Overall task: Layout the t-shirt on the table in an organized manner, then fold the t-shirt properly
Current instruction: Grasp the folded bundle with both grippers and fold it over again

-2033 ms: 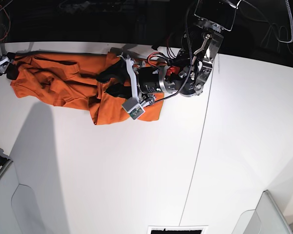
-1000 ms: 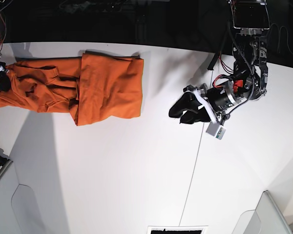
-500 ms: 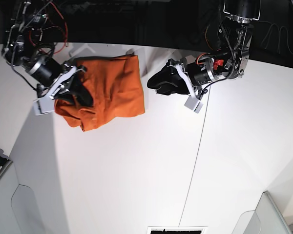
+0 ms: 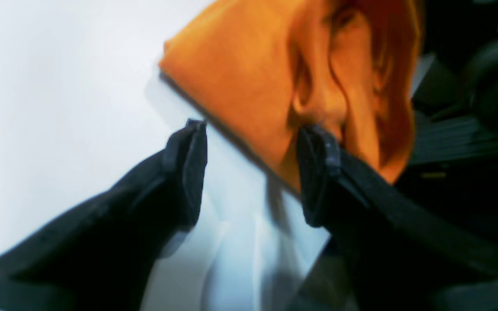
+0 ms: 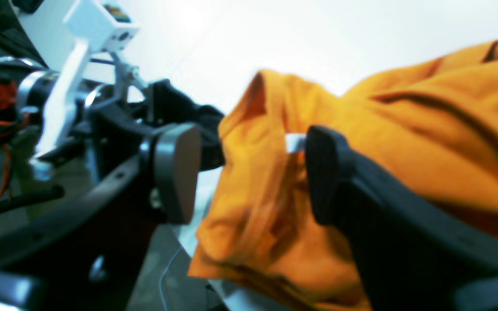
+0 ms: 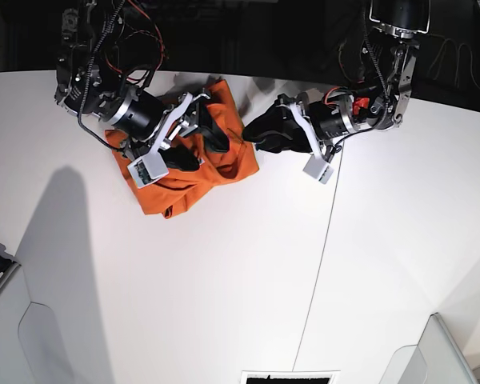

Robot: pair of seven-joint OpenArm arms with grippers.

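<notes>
The orange t-shirt (image 6: 194, 170) lies bunched into a compact, several-layered bundle near the far edge of the white table (image 6: 224, 304), just to the side of the thin dark seam line (image 6: 318, 272) and not crossing it. The right gripper (image 6: 210, 138) sits over the bundle with its jaws spread; in the right wrist view cloth fills the gap between them but neither pad is pressed on it, so nothing is pinched, and a small white tag (image 5: 294, 142) shows at a fabric edge beside one finger. The left gripper (image 6: 250, 138) points at the bundle's right edge, jaws likewise parted and empty; in its wrist view one fingertip (image 4: 318, 142) is at or just touching the shirt (image 4: 249, 73) while the other stands over bare table (image 4: 50, 86). Judged from how the cloth lies, the garment is only crumpled and not yet laid out, so the folding has not begun, and the cloth looks lumpy and wrinkled, with loose, uneven edges. What seems left is to spread the shirt out flat and then do all the folding, before it counts as properly folded
</notes>
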